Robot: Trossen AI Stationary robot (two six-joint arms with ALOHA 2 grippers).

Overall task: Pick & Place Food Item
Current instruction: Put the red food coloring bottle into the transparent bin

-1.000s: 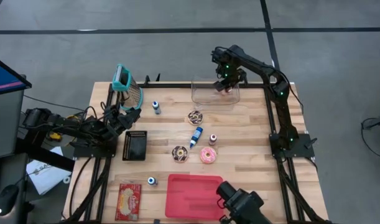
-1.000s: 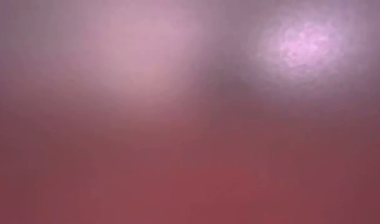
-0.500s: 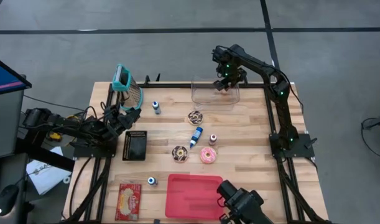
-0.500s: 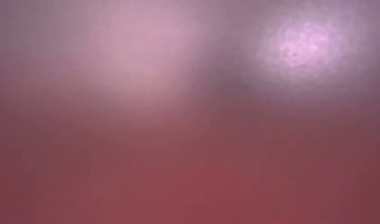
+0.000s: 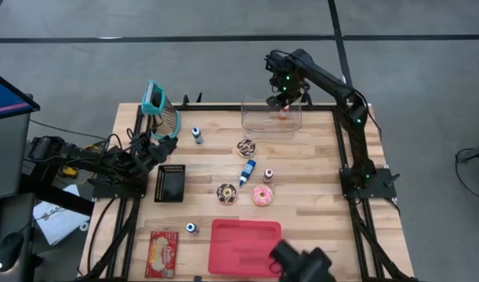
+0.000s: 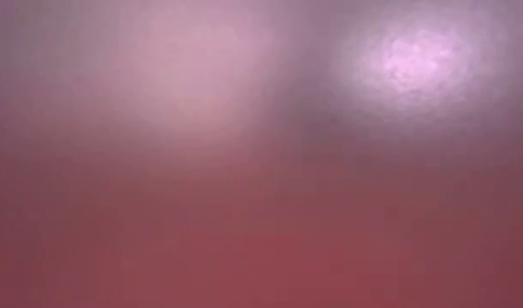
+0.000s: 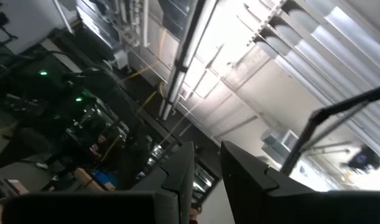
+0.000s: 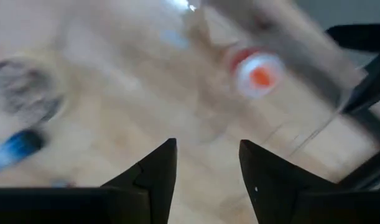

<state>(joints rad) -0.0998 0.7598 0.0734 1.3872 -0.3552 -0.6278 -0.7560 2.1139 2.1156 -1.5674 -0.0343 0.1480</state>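
Observation:
A small bottle-shaped food item (image 5: pixel 284 112), red and white with an orange tip (image 8: pixel 258 70), stands at the right end of the clear container (image 5: pixel 263 121) by the table's far edge. My right gripper (image 5: pixel 285 95) hangs above it, pointing down. Its fingers (image 8: pixel 153 173) are open with nothing between them. My left gripper (image 5: pixel 162 146) waits at the table's left edge. It points up into the room, and its fingers (image 7: pixel 180 174) stand a narrow gap apart and hold nothing.
Mid-table lie two dark donuts (image 5: pixel 245 146) (image 5: pixel 226 193), a pink donut (image 5: pixel 263 195), a blue tube (image 5: pixel 247 171) and a small bottle (image 5: pixel 268 175). A red tray (image 5: pixel 245 246) and a snack packet (image 5: pixel 162 253) sit near the front. A grater (image 5: pixel 161 111) stands far left. The low view is blocked by a red blur.
My right gripper has risen straight up from the clear container. The red-and-white item has stayed down in the container's right end.

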